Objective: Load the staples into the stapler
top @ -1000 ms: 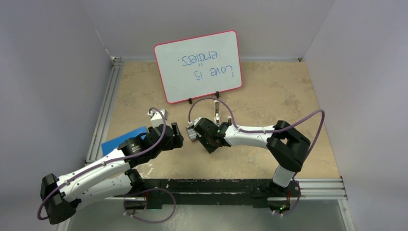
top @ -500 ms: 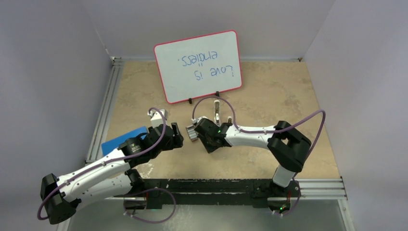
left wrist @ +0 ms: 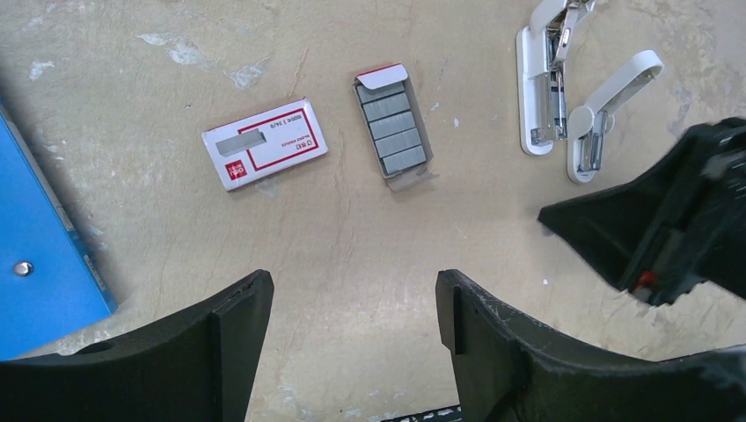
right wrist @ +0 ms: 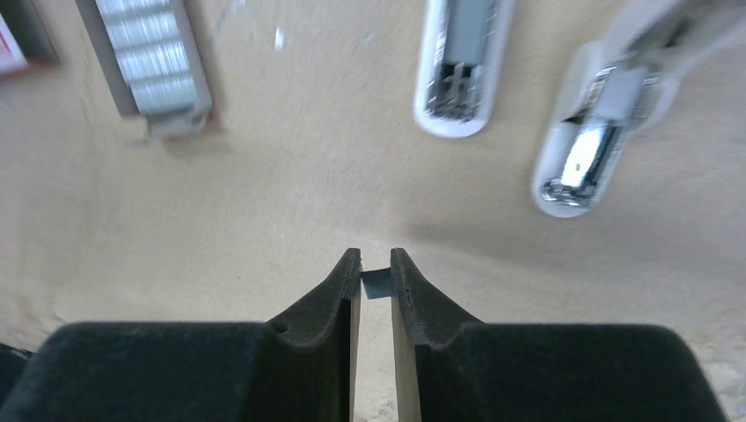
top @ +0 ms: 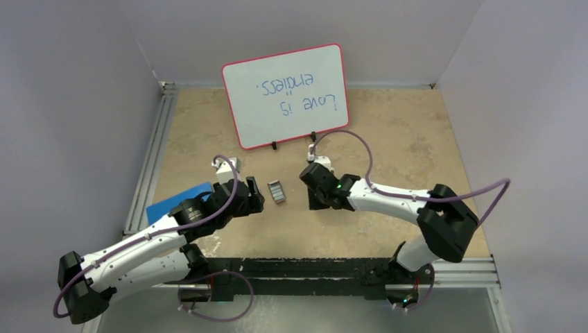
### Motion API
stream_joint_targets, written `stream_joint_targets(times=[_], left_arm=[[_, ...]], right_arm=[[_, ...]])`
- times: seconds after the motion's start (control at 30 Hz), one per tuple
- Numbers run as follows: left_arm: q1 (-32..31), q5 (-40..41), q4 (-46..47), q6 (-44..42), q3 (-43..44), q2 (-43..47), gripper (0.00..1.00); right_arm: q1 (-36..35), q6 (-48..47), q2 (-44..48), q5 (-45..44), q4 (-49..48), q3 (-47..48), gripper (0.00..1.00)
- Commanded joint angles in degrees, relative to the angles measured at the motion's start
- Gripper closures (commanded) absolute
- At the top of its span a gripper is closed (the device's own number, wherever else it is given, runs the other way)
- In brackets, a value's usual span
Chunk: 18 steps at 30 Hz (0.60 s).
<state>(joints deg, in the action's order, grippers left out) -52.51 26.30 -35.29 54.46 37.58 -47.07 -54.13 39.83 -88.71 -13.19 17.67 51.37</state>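
Observation:
The staples lie as several silvery-grey strips in a grey tray, also seen in the top view and the right wrist view. The slim white stapler lies open with its metal channel showing, to the right of the tray. My right gripper is shut on a small grey strip of staples, held above the table just short of the stapler. In the top view my right gripper covers the stapler. My left gripper is open and empty, hovering near the tray.
A red-and-white staple box lies left of the tray. A shorter stubby white object lies right of the stapler. A blue flat object sits at the left. A whiteboard stands at the back.
My right arm has moved right, away from the tray and toward the stapler. The tray is now uncovered. The left arm has not moved.

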Motion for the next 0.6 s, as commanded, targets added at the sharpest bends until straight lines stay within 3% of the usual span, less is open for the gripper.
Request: stream_joint_targets(times=[0.0, 0.3, 0.57], left_arm=[[0.3, 0.3, 1.2, 0.1, 0.0, 0.7, 0.32], [0.3, -0.4, 2.7, -0.6, 0.4, -0.8, 0.32], [0.3, -0.6, 2.9, -0.6, 0.3, -1.3, 0.32]], right_arm=[[2.9, 7.4, 6.2, -7.3, -0.4, -0.8, 0.81], [7.3, 12.1, 11.8, -16.7, -1.6, -1.2, 0.80], [10.8, 10.7, 12.0, -17.9, -3.0, -3.0, 0.79]])
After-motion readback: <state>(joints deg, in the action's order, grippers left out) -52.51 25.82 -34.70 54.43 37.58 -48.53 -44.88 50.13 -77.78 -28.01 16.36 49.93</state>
